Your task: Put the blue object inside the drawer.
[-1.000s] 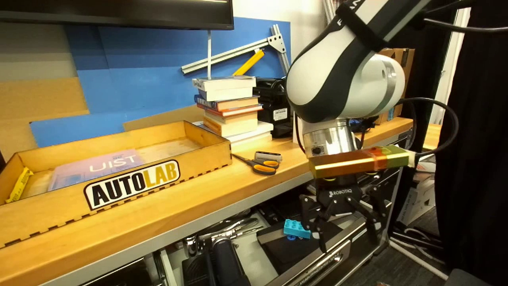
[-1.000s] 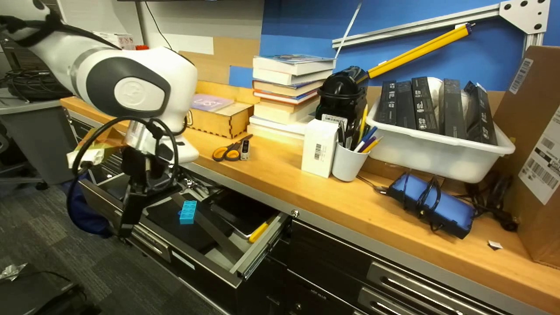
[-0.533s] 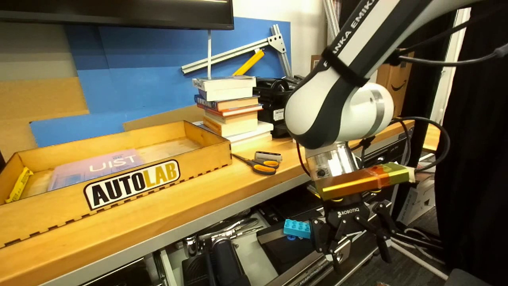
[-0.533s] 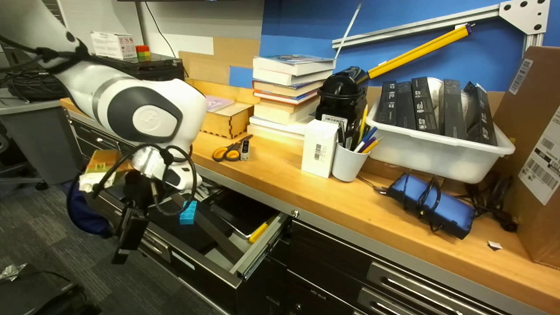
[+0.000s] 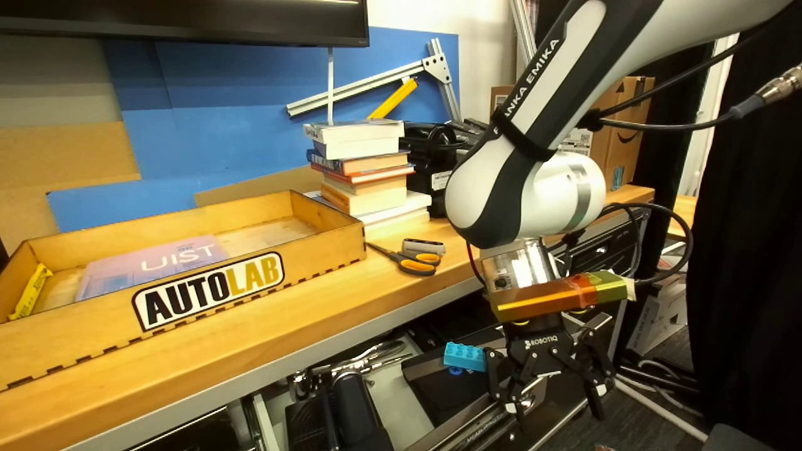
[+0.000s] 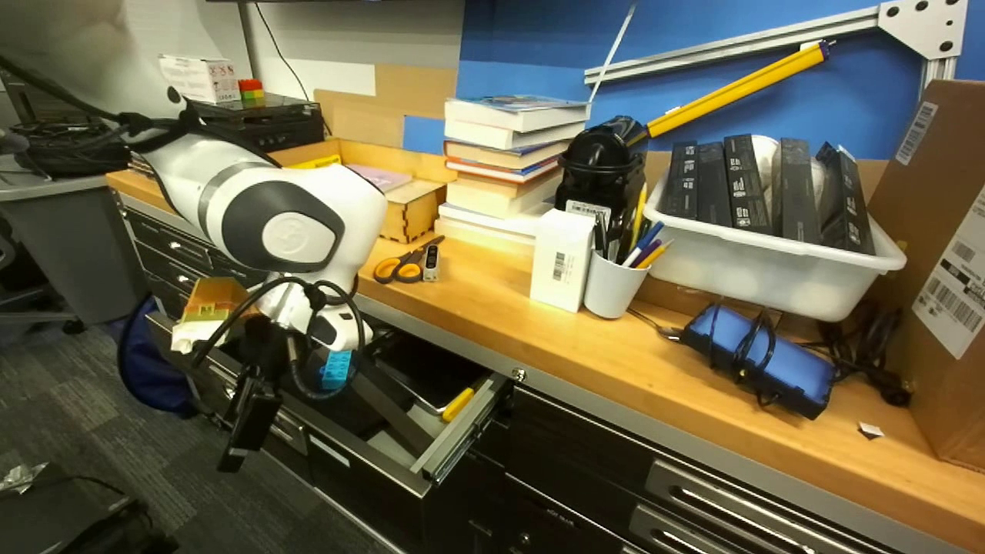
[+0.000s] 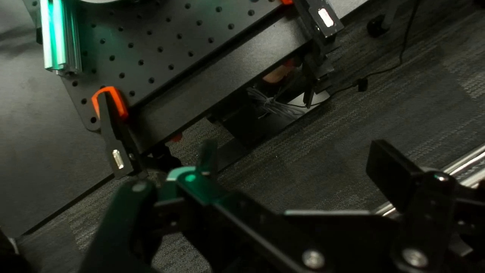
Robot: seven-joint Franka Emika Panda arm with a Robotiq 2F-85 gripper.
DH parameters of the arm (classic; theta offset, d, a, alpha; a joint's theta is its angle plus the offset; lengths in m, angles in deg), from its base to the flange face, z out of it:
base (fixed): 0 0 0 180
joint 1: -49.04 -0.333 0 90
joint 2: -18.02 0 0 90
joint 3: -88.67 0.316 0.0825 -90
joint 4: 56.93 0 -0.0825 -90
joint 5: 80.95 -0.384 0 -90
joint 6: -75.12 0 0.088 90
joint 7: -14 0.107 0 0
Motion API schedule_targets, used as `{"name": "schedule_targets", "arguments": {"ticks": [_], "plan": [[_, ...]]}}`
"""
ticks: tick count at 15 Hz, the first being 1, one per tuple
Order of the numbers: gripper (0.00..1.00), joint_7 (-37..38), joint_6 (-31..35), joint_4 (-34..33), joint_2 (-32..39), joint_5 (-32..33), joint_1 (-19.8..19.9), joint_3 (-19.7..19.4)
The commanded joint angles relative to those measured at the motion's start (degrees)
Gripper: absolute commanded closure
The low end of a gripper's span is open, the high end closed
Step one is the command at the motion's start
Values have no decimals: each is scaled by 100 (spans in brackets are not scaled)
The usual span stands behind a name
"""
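Jaws are wide apart on the gripper (image 5: pixel 555 408), with carpet (image 7: pixel 299 185) showing between them in the wrist view. ROBOTIQ is printed on its body, and you can read ANKA EMIKA up the arm (image 5: pixel 576 94). Gripper's hanging near the drawer (image 6: pixel 463 429), which is standing open, and the blue object (image 5: pixel 464 356) is in there: one studded brick sitting on a flat black item (image 5: pixel 442 399). Label (image 5: pixel 482 427) on the drawer front looks like MEASURING something, but it's tiny and blurry so don't quote me. Same drawer also has some silver tools (image 5: pixel 368 359) and one yellow handle (image 6: pixel 458 405) in it.

Up on the bench (image 6: pixel 492 300): one wooden tray (image 5: pixel 332 250) with a big AUTOLAB sticker (image 5: pixel 210 291), holding one purplish UIST booklet (image 5: pixel 125 275) and one yellow strip (image 5: pixel 30 291). Next to it, one stack of books (image 5: pixel 366 181) and one pair of orange-handled scissors (image 5: pixel 416 268). Further along in an exterior view there's one white carton (image 6: pixel 560 238) with a barcode (image 6: pixel 559 267), just beside one white cup (image 6: pixel 613 288) with pens (image 6: pixel 652 233) in it, then one white tub (image 6: pixel 754 265) with five black boxes (image 6: pixel 746 185) stood up in it. One cardboard box (image 6: pixel 908 254) with barcoded labels (image 6: pixel 962 254) is past that, and one cable-wrapped blue device (image 6: pixel 800 377) lies in front of the tub. Wrist view also catches two black clamps (image 7: pixel 114 140) with orange bits (image 7: pixel 120 106), sitting on the edge of a perforated black plate (image 7: pixel 151 53).
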Motion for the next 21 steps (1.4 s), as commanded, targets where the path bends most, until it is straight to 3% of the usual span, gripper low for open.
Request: {"name": "schedule_targets", "arguments": {"ticks": [1, 7, 10, 12, 17, 21], "plan": [[0, 250, 294, -403, 292, -219, -58, -12], [0, 1265, 1295, -999, 815, -446, -235, -11], [0, 2016, 2097, -1009, 899, -353, -426, -20], [0, 2381, 2279, -876, 840, -158, -575, -13], [0, 2170, 1494, -239, 206, 226, -795, 169], [0, 2063, 904, 7, -358, 985, -968, 363]]}}
